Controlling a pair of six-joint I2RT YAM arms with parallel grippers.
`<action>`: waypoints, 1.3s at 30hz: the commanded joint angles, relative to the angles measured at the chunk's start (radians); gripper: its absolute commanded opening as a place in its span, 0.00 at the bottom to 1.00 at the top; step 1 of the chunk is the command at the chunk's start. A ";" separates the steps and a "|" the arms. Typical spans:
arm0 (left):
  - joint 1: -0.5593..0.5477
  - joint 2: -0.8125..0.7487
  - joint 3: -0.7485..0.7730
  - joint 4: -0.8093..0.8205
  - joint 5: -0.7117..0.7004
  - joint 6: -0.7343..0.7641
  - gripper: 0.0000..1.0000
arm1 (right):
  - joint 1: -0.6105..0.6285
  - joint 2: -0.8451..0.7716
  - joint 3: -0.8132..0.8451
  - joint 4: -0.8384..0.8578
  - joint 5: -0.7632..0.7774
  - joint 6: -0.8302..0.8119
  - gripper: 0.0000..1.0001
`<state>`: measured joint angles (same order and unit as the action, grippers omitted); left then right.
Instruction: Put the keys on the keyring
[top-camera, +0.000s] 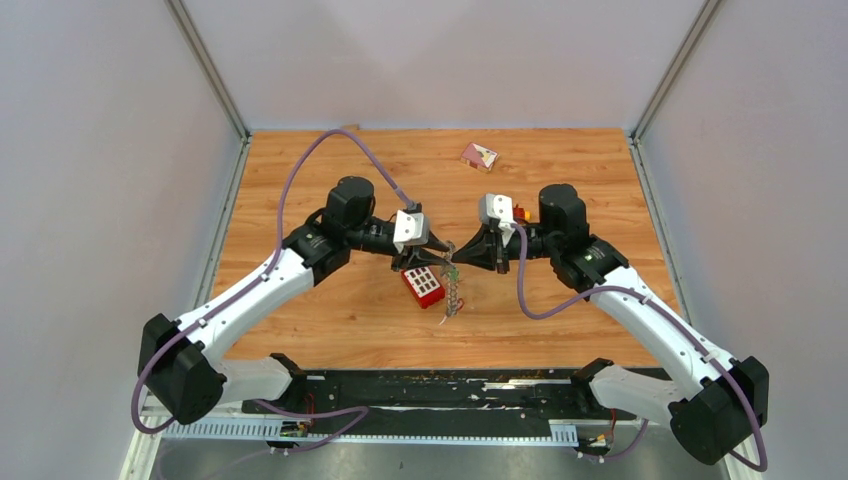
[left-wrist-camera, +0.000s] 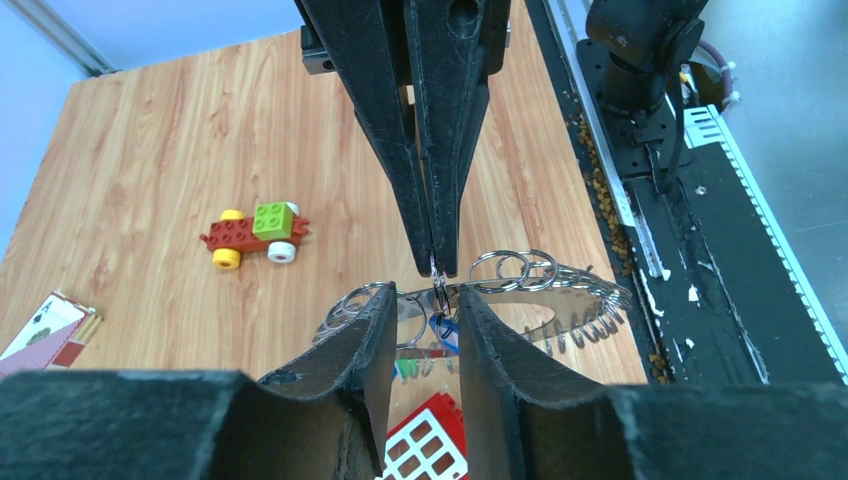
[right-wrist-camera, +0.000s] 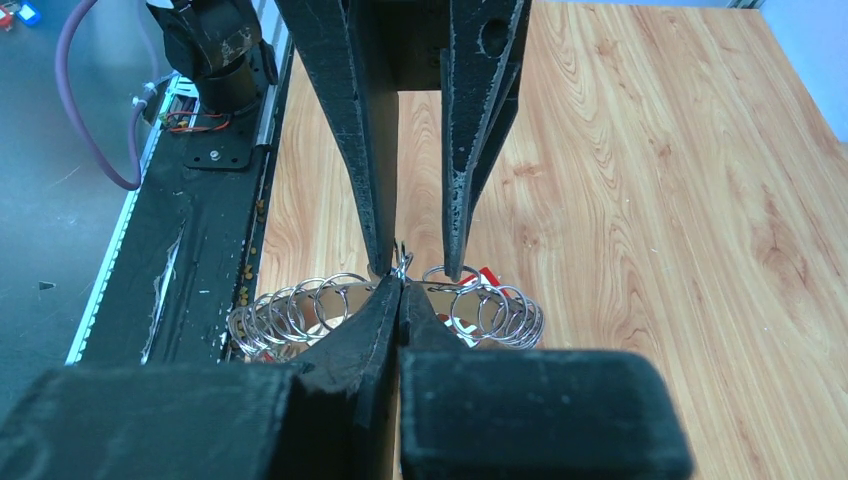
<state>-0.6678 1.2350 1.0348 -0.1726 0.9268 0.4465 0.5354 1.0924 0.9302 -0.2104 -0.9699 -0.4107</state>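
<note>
While the two arms meet tip to tip over the middle of the counter (top-camera: 360, 325), the keyring (left-wrist-camera: 575, 300) sits right at their tips. It is a flat grey ring with small wire loops along its rim. In the top view it shows edge-on, just beside the red brick (top-camera: 424, 286). It hangs clear of the counter.

Right claw (right-wrist-camera: 400, 288): clenched, fingers pressed together with no gap, pinching a small wire loop at the keyring rim.

Left claw (right-wrist-camera: 415, 268): released, fingers clearly apart with wood showing between them. They straddle the right claw's tip and the pinched loop. One finger is right against that loop, but nothing looks clamped.

Keys (left-wrist-camera: 447, 330): a blue-tagged one shows in the gap between the left fingers, close under the rim. Green tags sit just below it, partly hidden by the left finger. Whether they are threaded on is too small to tell.

Elsewhere, a small toy car (left-wrist-camera: 255, 235) of red, green and yellow blocks stands on the wood beyond the right arm. A card pack (top-camera: 479, 155) lies near the far edge, well apart from the rest.
</note>
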 joint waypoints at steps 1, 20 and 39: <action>0.000 0.002 -0.018 0.048 0.036 -0.017 0.34 | -0.002 -0.020 0.021 0.072 -0.040 0.010 0.00; -0.001 0.001 -0.029 0.119 0.053 -0.123 0.00 | -0.002 0.000 -0.004 0.085 -0.006 -0.012 0.00; -0.128 0.028 0.222 -0.440 -0.402 0.041 0.00 | 0.000 -0.009 -0.014 0.048 0.025 -0.061 0.46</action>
<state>-0.7723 1.2652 1.1946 -0.5400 0.6254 0.4568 0.5343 1.0904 0.9279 -0.2028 -0.8974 -0.4664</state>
